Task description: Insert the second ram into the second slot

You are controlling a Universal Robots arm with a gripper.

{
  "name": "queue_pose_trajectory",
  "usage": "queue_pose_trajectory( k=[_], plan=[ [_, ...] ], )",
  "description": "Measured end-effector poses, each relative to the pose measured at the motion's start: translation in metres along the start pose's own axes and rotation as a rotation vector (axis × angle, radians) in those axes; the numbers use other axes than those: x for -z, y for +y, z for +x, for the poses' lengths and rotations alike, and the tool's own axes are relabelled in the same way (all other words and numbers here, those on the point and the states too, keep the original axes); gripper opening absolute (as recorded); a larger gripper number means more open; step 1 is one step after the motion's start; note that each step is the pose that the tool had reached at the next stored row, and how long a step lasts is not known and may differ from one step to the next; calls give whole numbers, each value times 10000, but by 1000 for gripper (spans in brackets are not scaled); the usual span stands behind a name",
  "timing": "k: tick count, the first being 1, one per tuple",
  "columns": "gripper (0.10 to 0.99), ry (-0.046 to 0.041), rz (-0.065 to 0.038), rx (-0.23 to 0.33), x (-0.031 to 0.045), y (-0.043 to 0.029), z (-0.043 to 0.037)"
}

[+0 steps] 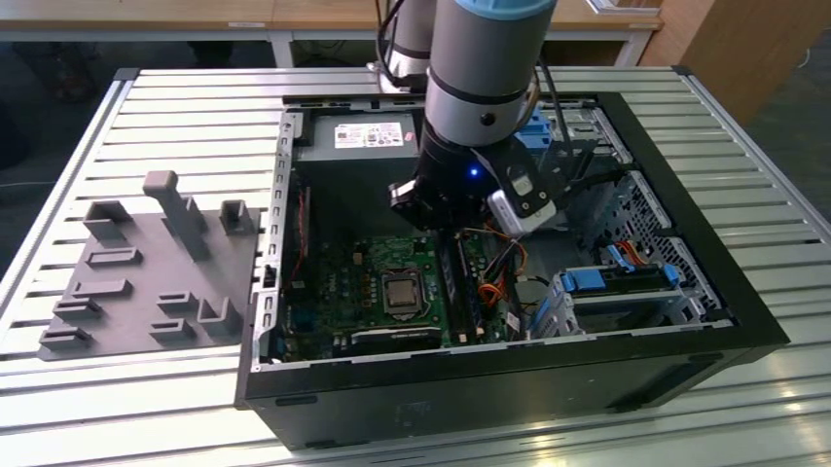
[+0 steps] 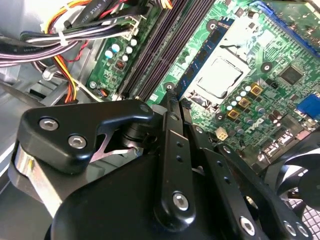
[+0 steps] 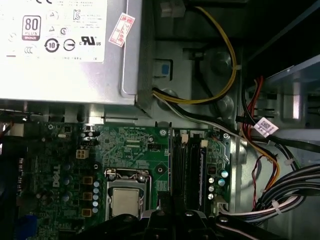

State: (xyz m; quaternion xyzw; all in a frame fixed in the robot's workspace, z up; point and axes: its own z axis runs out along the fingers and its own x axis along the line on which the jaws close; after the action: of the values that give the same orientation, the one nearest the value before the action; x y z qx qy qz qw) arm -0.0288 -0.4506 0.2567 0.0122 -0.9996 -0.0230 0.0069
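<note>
In the exterior view my gripper (image 1: 442, 226) hangs inside the open computer case, just above the back end of the dark memory slots (image 1: 457, 292). In the second wrist view its black fingers (image 2: 170, 150) meet at the tip (image 2: 171, 96). The second ram (image 2: 202, 56), a thin blue strip with dark chips, runs straight out from that tip. It lies parallel to the slots (image 2: 155, 50), on their processor side. The slots (image 3: 192, 170) also show in the first wrist view, just beyond the gripper (image 3: 172, 214). How high the ram sits above the board is unclear.
The power supply (image 1: 370, 136) fills the case's back left corner. Cable bundles (image 2: 75, 30) run along one side of the slots and the processor socket (image 2: 220, 75) lies on the other. Blue drive-bay clips (image 1: 624, 282) sit at the exterior view's right. A grey holder plate (image 1: 143, 272) lies outside the case.
</note>
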Motion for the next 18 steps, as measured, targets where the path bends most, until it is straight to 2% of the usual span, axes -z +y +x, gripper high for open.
queue_pose_trajectory(
  k=[6, 10, 16, 18],
  plan=[
    [133, -10, -1, -249, -55, -6, -25],
    [133, -12, 1, -285, -79, -48, -26],
    [133, -13, 102, -347, -111, -58, -48],
    [133, -15, 107, -371, -114, -59, -59]
  ],
)
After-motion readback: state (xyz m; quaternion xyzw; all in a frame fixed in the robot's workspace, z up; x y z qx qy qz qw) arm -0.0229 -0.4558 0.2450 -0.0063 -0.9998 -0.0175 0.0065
